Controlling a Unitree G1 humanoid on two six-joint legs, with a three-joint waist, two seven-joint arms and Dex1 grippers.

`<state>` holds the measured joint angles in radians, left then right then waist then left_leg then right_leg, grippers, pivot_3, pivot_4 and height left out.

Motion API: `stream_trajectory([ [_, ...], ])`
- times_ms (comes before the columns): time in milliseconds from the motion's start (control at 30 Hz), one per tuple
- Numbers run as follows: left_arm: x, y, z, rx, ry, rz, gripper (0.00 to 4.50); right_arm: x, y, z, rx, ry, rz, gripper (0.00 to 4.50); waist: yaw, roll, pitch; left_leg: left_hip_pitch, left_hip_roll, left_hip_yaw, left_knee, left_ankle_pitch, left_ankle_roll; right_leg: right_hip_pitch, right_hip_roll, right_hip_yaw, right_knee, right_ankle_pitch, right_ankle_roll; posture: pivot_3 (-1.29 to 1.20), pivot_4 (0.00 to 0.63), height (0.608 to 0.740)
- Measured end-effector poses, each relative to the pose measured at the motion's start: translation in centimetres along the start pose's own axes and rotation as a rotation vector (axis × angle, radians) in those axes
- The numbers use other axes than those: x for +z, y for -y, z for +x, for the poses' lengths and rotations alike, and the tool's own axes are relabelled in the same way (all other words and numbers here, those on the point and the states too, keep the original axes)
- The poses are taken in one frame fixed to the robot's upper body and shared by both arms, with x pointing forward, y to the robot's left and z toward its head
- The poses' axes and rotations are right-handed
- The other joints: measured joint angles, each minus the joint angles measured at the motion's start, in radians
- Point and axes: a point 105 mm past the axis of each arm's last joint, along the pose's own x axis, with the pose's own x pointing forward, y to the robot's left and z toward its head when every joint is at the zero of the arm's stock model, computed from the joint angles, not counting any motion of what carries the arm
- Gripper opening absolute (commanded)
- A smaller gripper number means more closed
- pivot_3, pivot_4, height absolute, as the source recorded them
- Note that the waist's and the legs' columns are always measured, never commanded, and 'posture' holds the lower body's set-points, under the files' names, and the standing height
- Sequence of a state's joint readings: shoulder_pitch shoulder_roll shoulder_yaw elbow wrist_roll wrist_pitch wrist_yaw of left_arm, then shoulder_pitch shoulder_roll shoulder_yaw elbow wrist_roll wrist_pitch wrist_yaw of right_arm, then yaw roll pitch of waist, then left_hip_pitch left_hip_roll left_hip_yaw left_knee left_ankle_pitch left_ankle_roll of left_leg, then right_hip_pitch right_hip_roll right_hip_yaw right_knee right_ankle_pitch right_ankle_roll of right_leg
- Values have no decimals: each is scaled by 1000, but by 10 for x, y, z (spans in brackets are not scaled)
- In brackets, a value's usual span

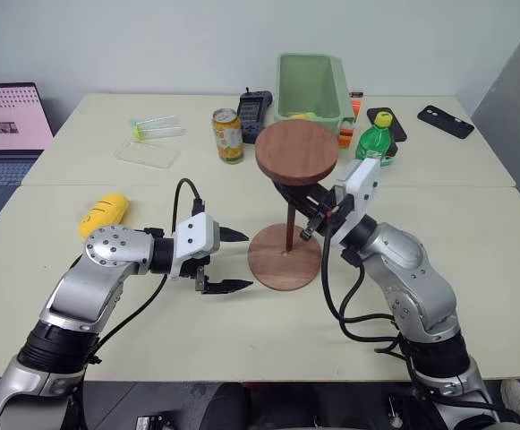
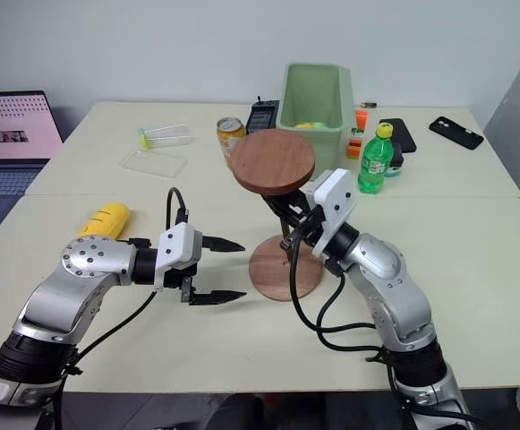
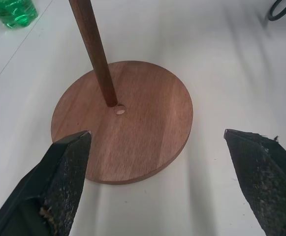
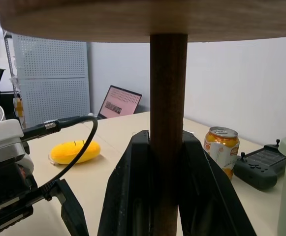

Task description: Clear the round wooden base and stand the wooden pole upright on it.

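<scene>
Wooden pole (image 1: 290, 226) pinched in the closed right gripper (image 1: 316, 218), disc end up, foot resting on the round wooden base (image 1: 284, 257) just beside its centre hole; left gripper (image 1: 232, 261) spread wide, empty, beside the base on the table (image 1: 242, 331)

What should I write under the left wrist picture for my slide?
Open left gripper faces the round wooden base, where the wooden pole lands beside the centre hole.

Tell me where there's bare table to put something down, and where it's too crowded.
Bare table: the near right stretch beside the round wooden base, and the strip between the yellow object and the clear lid. Crowded: the far edge, with can, green bin, green bottle and phones.
</scene>
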<state>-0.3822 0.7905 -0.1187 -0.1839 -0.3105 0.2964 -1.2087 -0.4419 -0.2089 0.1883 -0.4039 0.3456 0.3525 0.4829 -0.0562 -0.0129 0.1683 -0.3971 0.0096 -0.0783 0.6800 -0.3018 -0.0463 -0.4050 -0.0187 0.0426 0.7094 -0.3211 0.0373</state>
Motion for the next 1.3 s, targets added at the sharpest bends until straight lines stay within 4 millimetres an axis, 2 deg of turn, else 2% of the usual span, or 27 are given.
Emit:
stream_trajectory([
  [133,0,0,0,0,0,0,4500,-3,-9,1,26,-8,28,250,0,0,0,0,0,0,0,0,0,0,0,0,0,0,0,0,150,740],
  [433,-2,-1,-1,4,-1,3,4500,-4,-11,0,26,-11,19,250,0,0,0,0,0,0,0,0,0,0,0,0,0,0,0,0,150,740],
  [967,-4,-1,1,15,3,-9,4500,-15,-5,0,-27,-65,25,250,3,0,-8,4,0,0,0,0,0,3,1,0,2,0,0,0,150,740],
  [1033,-2,-2,1,19,2,-9,4500,-18,-4,-1,-29,-82,29,250,3,0,-8,7,0,0,0,0,0,7,1,0,1,0,0,0,150,740],
  [1233,1,0,2,14,3,-4,4500,-25,-3,-3,-31,-129,31,250,15,0,-9,31,0,-2,-6,-1,1,34,2,-2,-12,-1,0,0,150,740],
  [1300,1,0,3,13,1,-7,4500,-25,-3,-3,-33,-135,31,250,21,0,-10,34,-1,-2,-8,-1,1,36,2,-1,-13,-1,0,0,150,740],
])
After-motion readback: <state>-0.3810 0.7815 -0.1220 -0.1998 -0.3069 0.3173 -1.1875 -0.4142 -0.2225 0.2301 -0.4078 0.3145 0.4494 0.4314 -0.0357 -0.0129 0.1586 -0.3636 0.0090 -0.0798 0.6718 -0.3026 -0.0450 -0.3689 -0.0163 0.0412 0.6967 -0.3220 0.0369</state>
